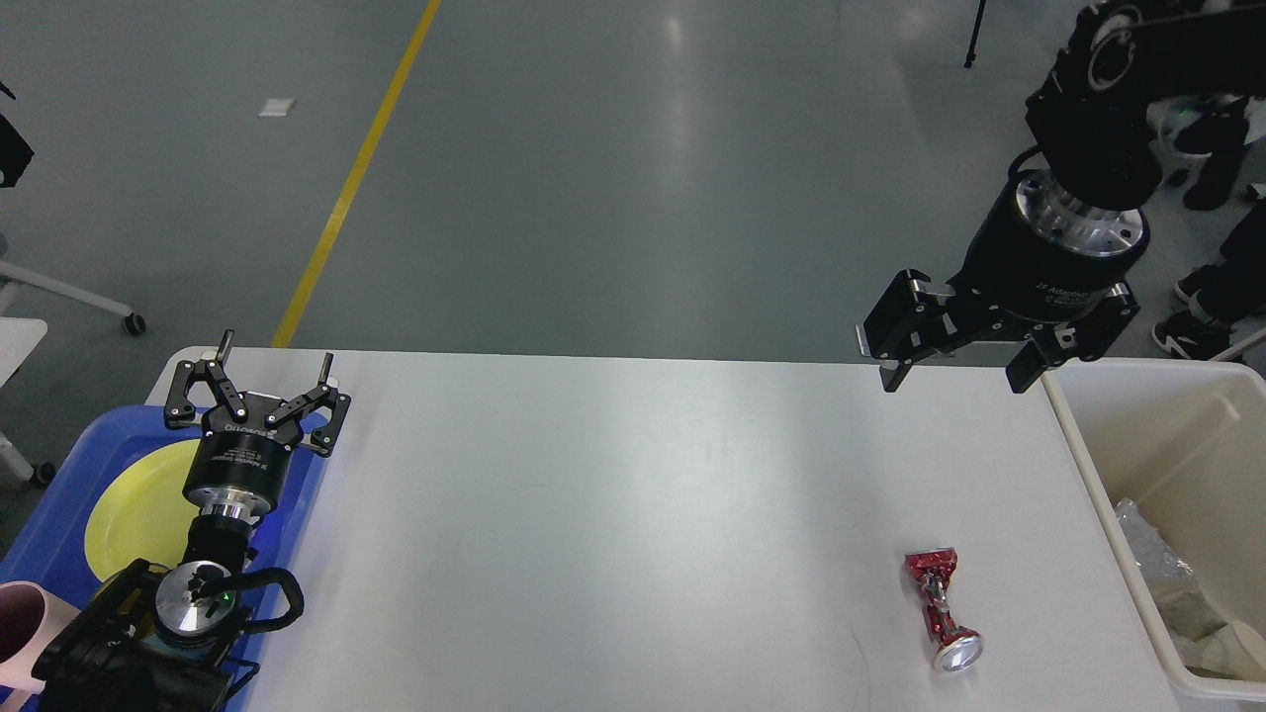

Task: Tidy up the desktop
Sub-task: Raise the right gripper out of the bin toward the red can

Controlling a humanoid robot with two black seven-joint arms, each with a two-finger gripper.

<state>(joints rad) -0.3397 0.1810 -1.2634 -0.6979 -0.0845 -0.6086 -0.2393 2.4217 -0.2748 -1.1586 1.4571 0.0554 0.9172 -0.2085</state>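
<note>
The white desktop point(633, 514) fills the lower half of the head view. A crushed red can point(940, 608) lies on it at the right front. My left gripper point(273, 364) stands open above the far end of a blue tray point(59, 499), holding nothing. High over the desktop's far right corner, my right gripper point(954, 374) hangs open and empty, pointing down, well above and beyond the can.
The blue tray at the left holds a yellow plate point(138, 509); a pink cup point(22, 628) shows at the left edge. A cream bin point(1098, 475) with crumpled waste stands off the desktop's right end. Chairs and people's legs are at the far right.
</note>
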